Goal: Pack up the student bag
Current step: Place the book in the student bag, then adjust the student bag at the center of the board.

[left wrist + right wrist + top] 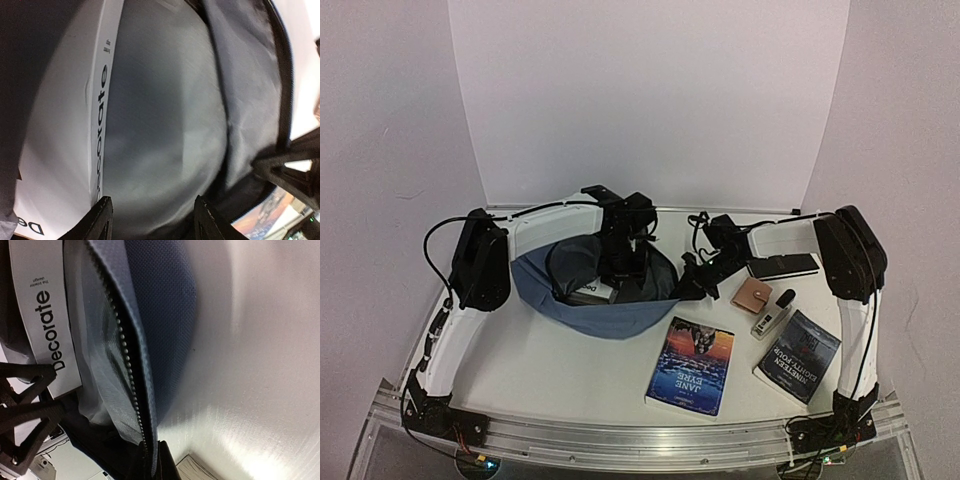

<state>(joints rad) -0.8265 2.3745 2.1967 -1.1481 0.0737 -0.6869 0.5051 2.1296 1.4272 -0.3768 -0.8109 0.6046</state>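
The slate-blue student bag (610, 305) lies open in the middle of the table. A white book titled "Decorate" (588, 291) lies inside it. My left gripper (625, 262) is down in the bag's mouth. In the left wrist view it (155, 220) is open and empty over the grey lining (165, 115), with the white book (60, 150) at its left finger. My right gripper (692, 275) is at the bag's right rim. In the right wrist view it (157, 460) is shut on the zipper edge of the bag (160, 305), and the book (45, 315) shows inside.
A "Jane Eyre" book (692, 365) lies in front of the bag. A dark book (798, 355) lies at the front right. A brown wallet (753, 295), a small bottle (772, 315) and a black flat case (783, 266) lie at the right.
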